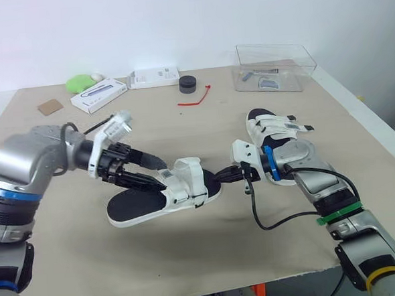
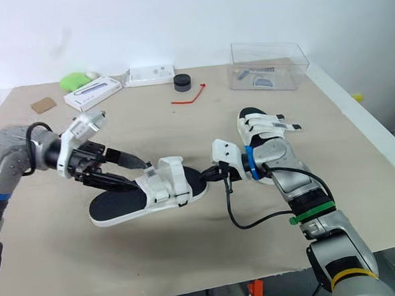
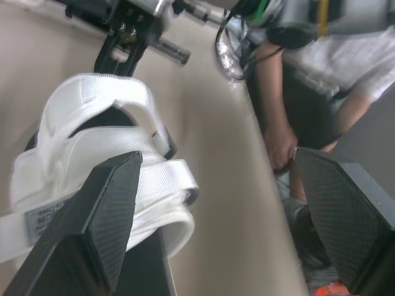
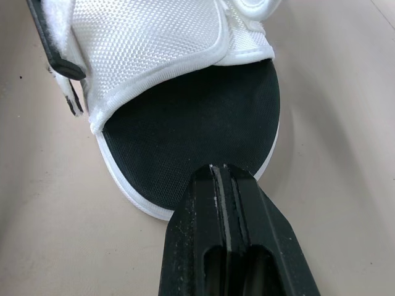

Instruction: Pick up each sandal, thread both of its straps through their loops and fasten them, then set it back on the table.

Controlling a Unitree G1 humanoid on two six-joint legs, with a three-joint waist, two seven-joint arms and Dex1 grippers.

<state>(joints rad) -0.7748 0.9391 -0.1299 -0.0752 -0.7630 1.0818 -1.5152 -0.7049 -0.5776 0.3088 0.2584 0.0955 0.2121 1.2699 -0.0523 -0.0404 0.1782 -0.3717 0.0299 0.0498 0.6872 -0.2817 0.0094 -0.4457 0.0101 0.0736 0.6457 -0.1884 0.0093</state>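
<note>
Table [image 1: 190,249]: a beige top set against a white wall. Odds and ends are kept along the far edge, so the near middle is left as working room: a clear box [image 1: 273,66] far right, a black puck [image 1: 188,83], a red tie [image 1: 196,98] and white cartons [image 1: 99,95] far left.
Near sandal [image 1: 137,207]: laid sole-down at the near centre of the table, its length running left to right. Its white straps [image 1: 187,177] are bunched over the right half and the black footbed is exposed on the left.
Left gripper [image 1: 160,176]: brought in from the left with jaws spread wide. Its fingers [image 3: 108,222] hover above the sandal and nothing is pinched. The opening is judged to be readied for taking a strap end.
Right gripper [image 1: 218,177]: jaws pressed together with nothing between them. The tip is set on or just over the rounded right end of the footbed, judged to pin the sandal so it is not dragged while a strap is worked.
Far sandal [image 1: 273,126]: laid to the right, beyond the right forearm and partly hidden by it. Whether it is fastened cannot be told.
Person [image 3: 308,92]: seated past the table's edge, hands kept off the top.
Step judged: a strap grasp on the near sandal, which is not yet lifted.
Risk: the strap could be pushed flat rather than caught.
</note>
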